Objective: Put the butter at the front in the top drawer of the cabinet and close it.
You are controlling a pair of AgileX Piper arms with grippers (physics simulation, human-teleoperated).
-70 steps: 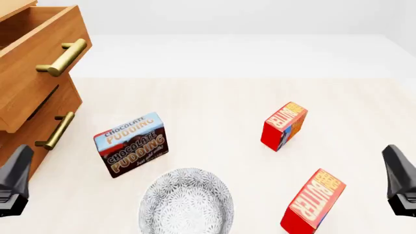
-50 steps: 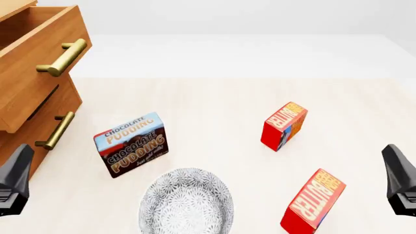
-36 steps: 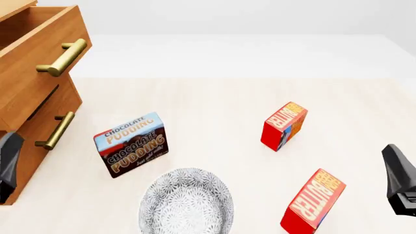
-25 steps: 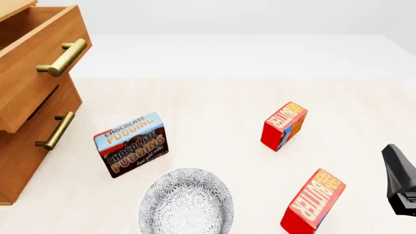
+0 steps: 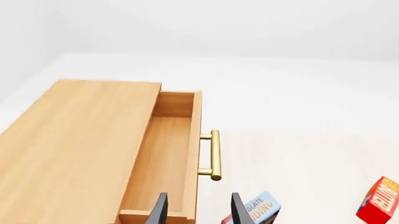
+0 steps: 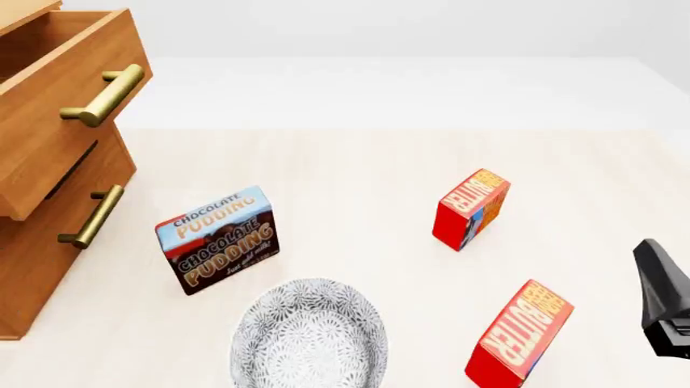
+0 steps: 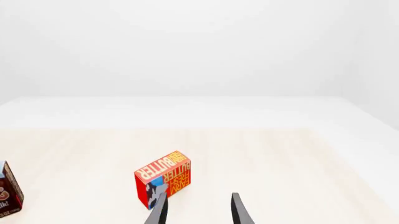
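Room: plain white walls, white floor or ledge beyond the worktop's far edge, no other furniture visible.
Worktop (image 6: 356, 170): pale light-wood grain, flat, matte, fills most of the front view.
Cabinet (image 6: 44, 210) at far left: light-brown wood, stacked drawers with brass bar handles. Top drawer (image 5: 163, 154) pulled out, open, inside bare wood; its handle (image 6: 105, 95) juts right. Lower drawer shut.
Patterned grey-white bowl (image 6: 309, 333) at near centre, upright.
Chocolate Pudding box (image 6: 216, 239) left of centre, standing on edge, tilted, just beyond the bowl, apart from it.
Far butter carton (image 6: 471, 208) right of centre, lying on its long side, well apart from the pudding box.
Butter (image 6: 519, 333), the near carton, at near right, lying down, set at an angle, well apart from the cabinet, right of the bowl.
Right end effector (image 7: 198, 210): dark fingers spread wide, nothing between them, off the worktop near the right edge; the far carton shows just beyond its fingertips in the right wrist view.
Left end effector (image 5: 198, 210): fingers wide apart, empty, above the near end of the open drawer; out of the front view.
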